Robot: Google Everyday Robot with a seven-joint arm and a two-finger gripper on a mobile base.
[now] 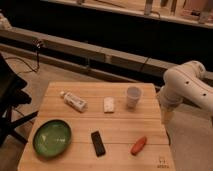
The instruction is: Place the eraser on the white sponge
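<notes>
The eraser (pixel 98 143), a small flat black block, lies on the wooden table (pixel 75 125) near the front middle. The white sponge (pixel 108 104), a small whitish pad, lies further back, near the table's centre, apart from the eraser. My white arm (pixel 185 85) comes in from the right and bends down beside the table's right edge. My gripper (pixel 166 119) hangs at its lower end, off the table's right side, well away from both the eraser and the sponge.
A green bowl (pixel 52 138) sits at the front left. A white labelled bottle (pixel 74 101) lies at the back left. A white cup (pixel 133 96) stands right of the sponge. An orange-red carrot-shaped thing (pixel 139 145) lies at the front right. A dark chair (pixel 10 100) stands left of the table.
</notes>
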